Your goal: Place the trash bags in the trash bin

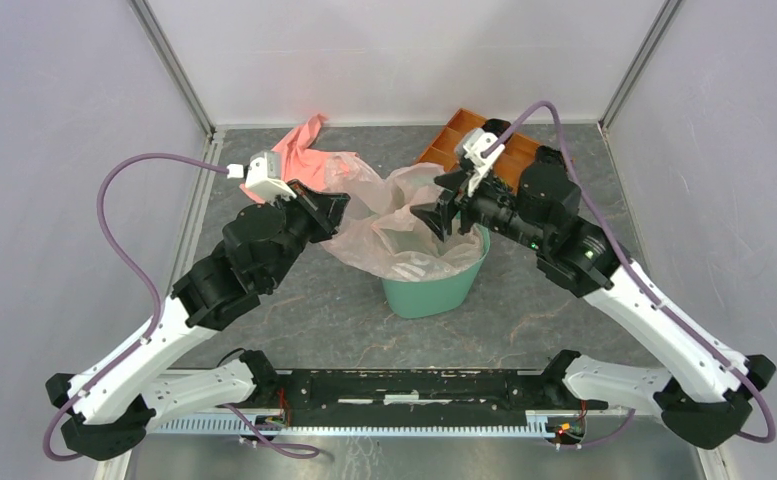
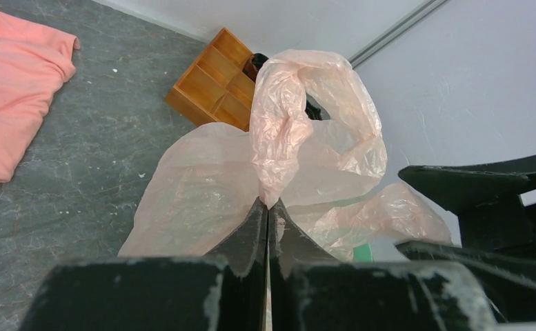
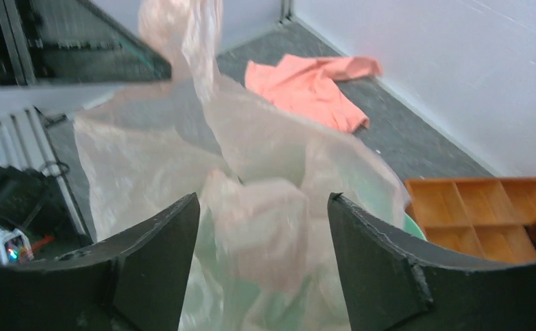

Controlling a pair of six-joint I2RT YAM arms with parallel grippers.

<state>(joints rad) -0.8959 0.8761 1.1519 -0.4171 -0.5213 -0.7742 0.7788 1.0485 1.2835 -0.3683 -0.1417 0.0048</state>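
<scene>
The translucent pale pink trash bag (image 1: 389, 225) is bunched over the mouth of the mint-green trash bin (image 1: 434, 292), partly inside it and spilling over the left rim. My left gripper (image 1: 340, 208) is shut on a twisted edge of the bag (image 2: 285, 138) and holds it up left of the bin; its tips (image 2: 268, 204) are pressed together on the film. My right gripper (image 1: 442, 220) hangs open over the bin. In the right wrist view it (image 3: 263, 207) straddles a crumpled fold of the bag (image 3: 251, 172), and the green rim (image 3: 414, 227) shows behind.
A salmon-pink cloth (image 1: 299, 152) lies at the back left on the grey table. An orange compartment tray (image 1: 464, 140) stands at the back, right behind the right arm. White enclosure walls stand on three sides.
</scene>
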